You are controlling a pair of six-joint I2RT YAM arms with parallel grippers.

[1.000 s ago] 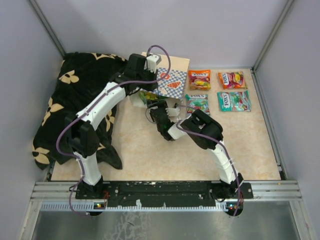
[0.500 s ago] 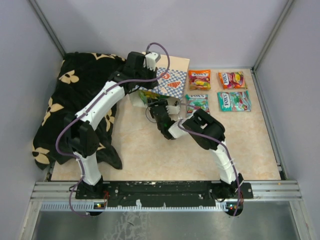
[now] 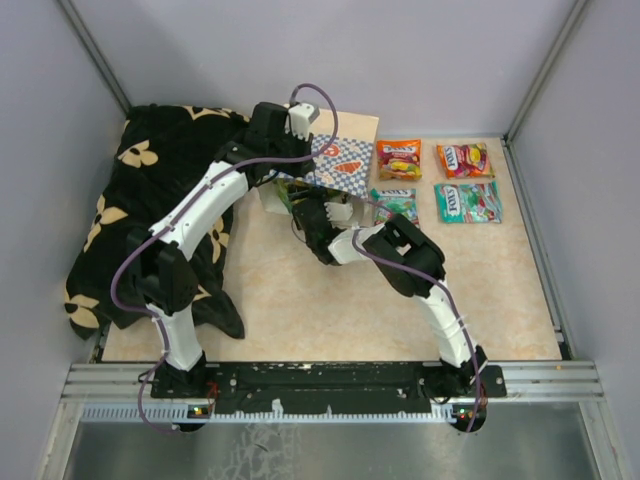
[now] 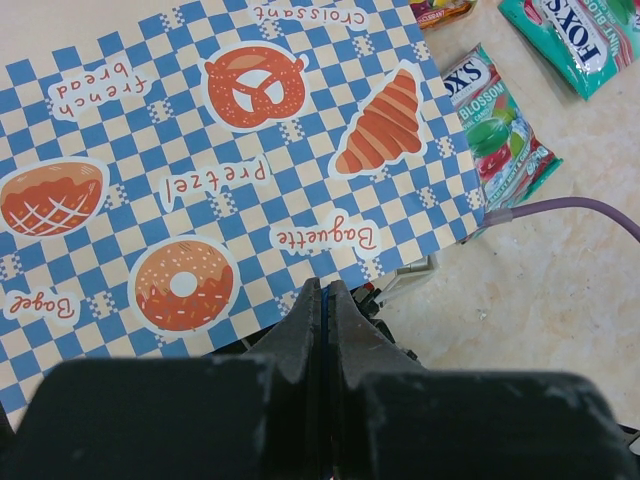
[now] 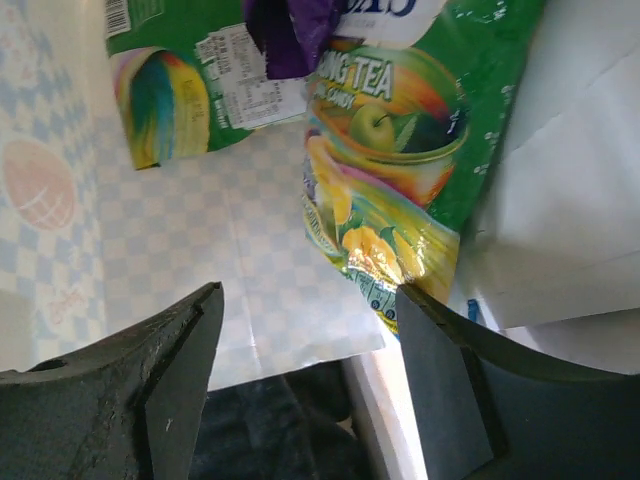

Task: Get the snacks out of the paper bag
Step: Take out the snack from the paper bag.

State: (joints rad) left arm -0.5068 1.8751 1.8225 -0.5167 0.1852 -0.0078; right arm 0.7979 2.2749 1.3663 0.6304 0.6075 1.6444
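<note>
Pushing the right gripper (image 5: 305, 300) further up and left than a second ago, closing in on the mouth of the bag (image 3: 345, 160) and now peering straight inside it. Holding its jaws apart, gripping nothing yet, with the fingers (image 5: 170, 380) framing the bag's paper floor. Showing, just beyond those fingertips, a green packet (image 5: 400, 150) lying inside, a second green packet (image 5: 165, 85) further in, and a purple packet (image 5: 290, 25) overlapping both at the back. Nearing the next pick, most likely: lining up on the closer green packet, though not yet touching it. Keeping the left gripper (image 4: 324, 300) pressed together on the upper edge of the bag, pinching the checkered paper and propping the mouth open toward the right arm, without shifting over the last second. Leaving four packets already out on the table (image 3: 330, 310), right of the bag: a blossom packet (image 3: 395, 205) just beside it, a teal packet (image 3: 468, 201) next along, an orange packet (image 3: 399, 158) and a red packet (image 3: 464, 159) behind those. Judging the task more than half done, with at least three snacks remaining inside. Risking a pinch of bag paper along with the packet, or dragging the bag against the left grip. Sprawling at far left, the black cloth (image 3: 150, 200).
</note>
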